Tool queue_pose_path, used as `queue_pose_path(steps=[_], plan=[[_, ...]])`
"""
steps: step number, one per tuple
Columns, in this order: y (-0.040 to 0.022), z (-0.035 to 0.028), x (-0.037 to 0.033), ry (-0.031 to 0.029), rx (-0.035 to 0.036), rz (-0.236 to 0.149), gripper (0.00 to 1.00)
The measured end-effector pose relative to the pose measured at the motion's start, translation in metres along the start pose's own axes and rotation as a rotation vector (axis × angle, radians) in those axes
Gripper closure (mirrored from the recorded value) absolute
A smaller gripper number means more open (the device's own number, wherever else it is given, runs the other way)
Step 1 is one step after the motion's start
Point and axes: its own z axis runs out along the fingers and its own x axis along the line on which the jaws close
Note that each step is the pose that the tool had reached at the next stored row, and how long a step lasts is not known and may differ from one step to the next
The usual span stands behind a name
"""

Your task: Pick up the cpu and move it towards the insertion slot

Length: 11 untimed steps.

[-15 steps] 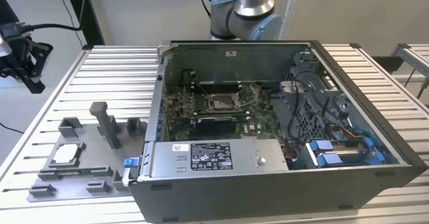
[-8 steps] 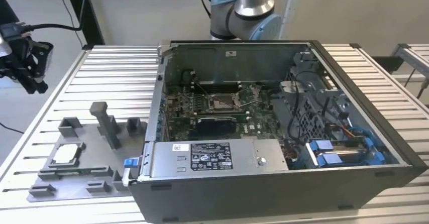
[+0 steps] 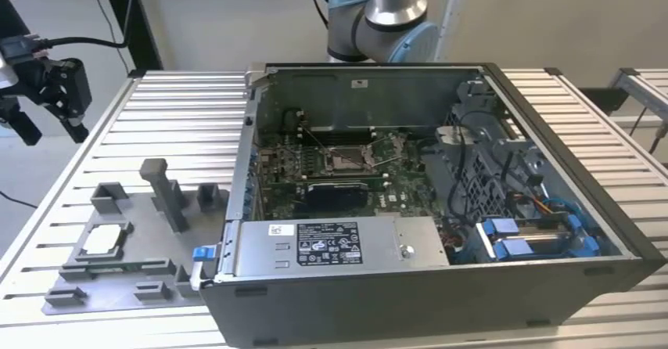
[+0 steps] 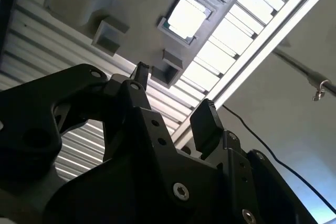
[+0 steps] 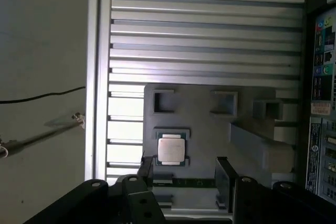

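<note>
The cpu (image 3: 105,239) is a small silvery square chip lying in a recess of the grey tray (image 3: 125,286), on the exterior view's left. It also shows from above in both wrist views (image 5: 171,149) (image 4: 186,17). My gripper (image 3: 47,126) hangs well above the table, up and to the left of the tray, apart from the cpu. Its black fingers (image 5: 223,179) stand open with nothing between them, as the second wrist view (image 4: 173,98) also shows. The insertion slot (image 3: 345,159), a shiny metal-framed socket, sits on the green motherboard inside the open computer case.
The open computer case (image 3: 418,286) takes up the middle and the exterior view's right, with a power supply (image 3: 334,243) at the front and blue cables (image 3: 522,235). Upright grey posts (image 3: 167,192) rise from the tray. The slatted metal table (image 3: 177,122) lies beneath.
</note>
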Motion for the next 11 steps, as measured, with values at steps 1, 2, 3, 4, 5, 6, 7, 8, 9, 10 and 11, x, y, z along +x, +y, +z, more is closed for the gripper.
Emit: queue_pose_path(steps=[1, 2, 3, 4, 5, 6, 7, 8, 9, 10, 11], plan=[[0.0, 0.0, 0.0, 0.0, 0.0, 0.0, 0.0], [0.0, 0.0, 0.0, 0.0, 0.0, 0.0, 0.0], [0.0, 0.0, 0.0, 0.0, 0.0, 0.0, 0.0], [0.0, 0.0, 0.0, 0.0, 0.0, 0.0, 0.0], [0.0, 0.0, 0.0, 0.0, 0.0001, 0.0, 0.0], [-0.0001, 0.0, 0.0, 0.0, 0.0002, 0.0, 0.0], [-0.0001, 0.0002, 0.0, 0.0001, 0.0002, 0.0, 0.0], [-0.0001, 0.0014, -0.0001, 0.0001, 0.0003, 0.0, 0.0], [-0.0002, 0.0031, -0.0002, 0.0002, 0.0003, 0.0, 0.0], [-0.0002, 0.0048, -0.0003, 0.0006, 0.0005, 0.0, 0.0], [-0.0003, 0.0066, -0.0005, 0.0009, 0.0004, 0.0, 0.0]])
